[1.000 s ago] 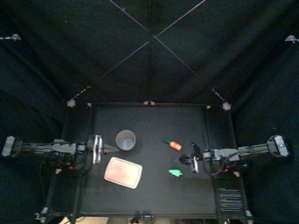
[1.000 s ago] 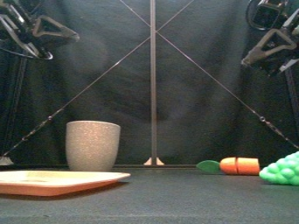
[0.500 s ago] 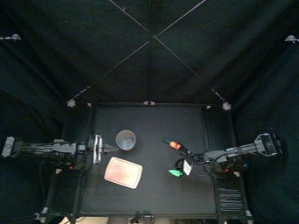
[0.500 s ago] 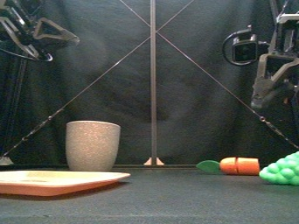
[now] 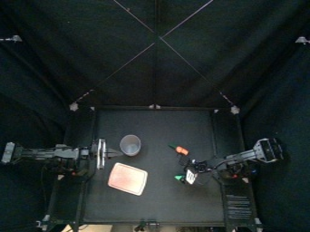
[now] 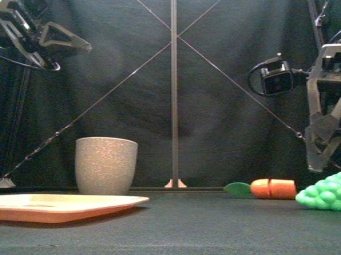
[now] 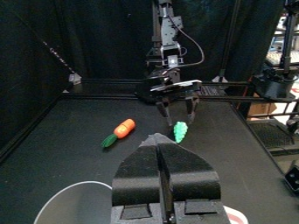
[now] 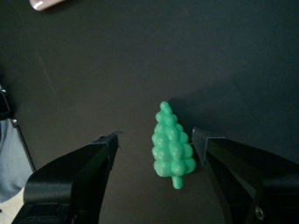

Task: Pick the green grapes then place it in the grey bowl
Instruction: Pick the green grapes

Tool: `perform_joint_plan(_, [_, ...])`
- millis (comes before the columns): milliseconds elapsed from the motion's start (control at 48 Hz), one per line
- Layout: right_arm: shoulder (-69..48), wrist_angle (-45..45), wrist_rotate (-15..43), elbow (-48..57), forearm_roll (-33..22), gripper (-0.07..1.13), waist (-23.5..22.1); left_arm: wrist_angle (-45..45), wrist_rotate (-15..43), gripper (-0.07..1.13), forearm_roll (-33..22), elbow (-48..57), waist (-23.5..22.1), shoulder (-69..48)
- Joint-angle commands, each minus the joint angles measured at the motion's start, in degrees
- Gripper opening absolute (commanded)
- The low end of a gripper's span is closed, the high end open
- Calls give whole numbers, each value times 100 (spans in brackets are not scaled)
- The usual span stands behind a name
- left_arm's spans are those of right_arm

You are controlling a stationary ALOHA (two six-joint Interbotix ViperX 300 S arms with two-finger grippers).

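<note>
The green grapes (image 5: 182, 178) lie on the black table right of the pink tray, a pointed bunch seen close in the right wrist view (image 8: 170, 145). My right gripper (image 5: 191, 170) hangs open just above them, one jaw on each side of the bunch (image 8: 155, 138), not touching it. From the front, the grapes (image 6: 321, 192) sit at the far right under the right gripper (image 6: 321, 149). The tall grey speckled cup (image 5: 130, 144) stands upright toward the back left (image 6: 106, 165). My left gripper (image 5: 94, 156) rests shut at the left, holding nothing (image 7: 170, 171).
A flat pink tray (image 5: 127, 178) lies in front of the cup (image 6: 67, 206). An orange toy carrot (image 5: 179, 150) with a green top lies behind the grapes (image 6: 270, 188), close to the right gripper's path.
The right arm has swung forward and down, bringing its open gripper from high at the right to just over the grapes. The left arm has not moved.
</note>
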Motion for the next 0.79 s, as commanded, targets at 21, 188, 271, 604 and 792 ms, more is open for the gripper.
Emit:
perform_joint_plan(21, [44, 18, 9, -44, 44, 99, 70, -62, 0, 22, 0, -79, 44, 35])
perform_joint_plan(188, [343, 9, 9, -53, -44, 99, 105, -79, -9, 22, -9, -79, 53, 35])
perform_joint_plan(271, [589, 9, 18, -79, -97, 99, 105, -97, -26, 22, -9, -79, 53, 35])
perform_joint_plan(604, [1204, 18, 9, -483, -185, 95, 299, -97, -26, 22, -9, -79, 53, 26])
perform_joint_plan(792, [1257, 53, 18, -606, -167, 79, 334, -97, -35, 22, -9, -79, 53, 26])
